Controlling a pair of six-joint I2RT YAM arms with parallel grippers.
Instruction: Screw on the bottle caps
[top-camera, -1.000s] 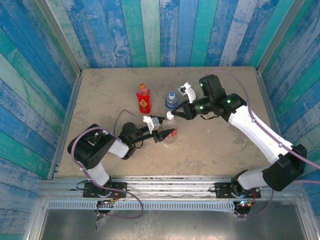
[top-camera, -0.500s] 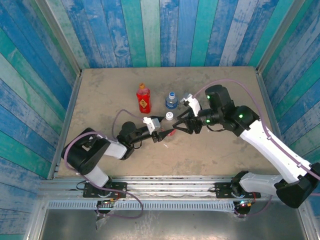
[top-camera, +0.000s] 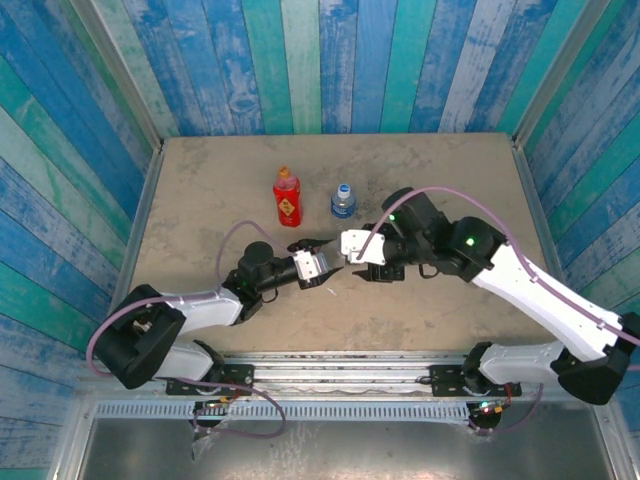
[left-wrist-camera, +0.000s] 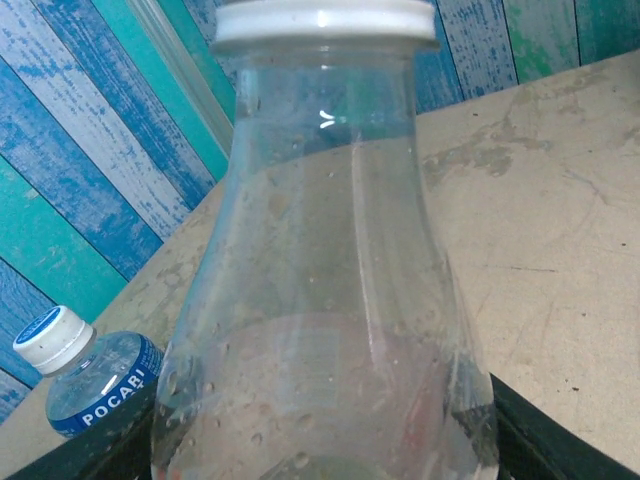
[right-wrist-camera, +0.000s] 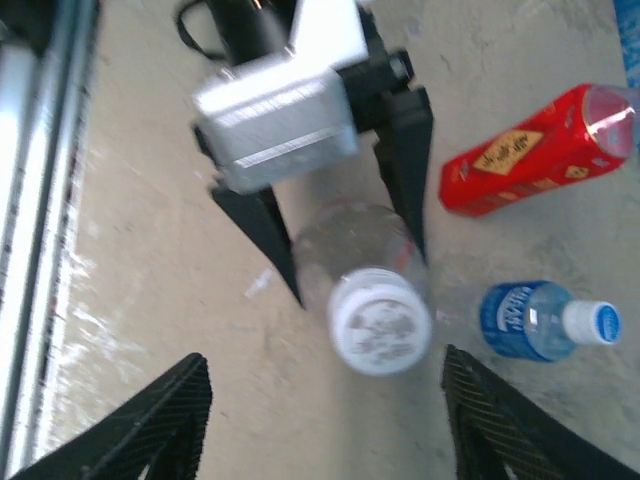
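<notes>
the white cap (right-wrist-camera: 380, 322) sits atop the upright clear bottle (left-wrist-camera: 320, 300) pinched by the left gripper (top-camera: 316, 264), and directly above that cap hangs the right gripper (right-wrist-camera: 322, 356), jaws apart (cap slightly off-centre).

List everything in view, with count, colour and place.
Red bottle: one, red, yellow mark, far table middle.
Blue-label bottle: one, clear, right of red bottle.
Clear bottle: one, clear, in left jaws.
Orange cap: one, on red bottle.
Blue cap: one, on blue-label bottle.
White cap: one, on clear bottle.
Table: one, tan.
Left gripper: one, black jaws shut on clear bottle.
Right gripper: one, black jaws open over white cap.
</notes>
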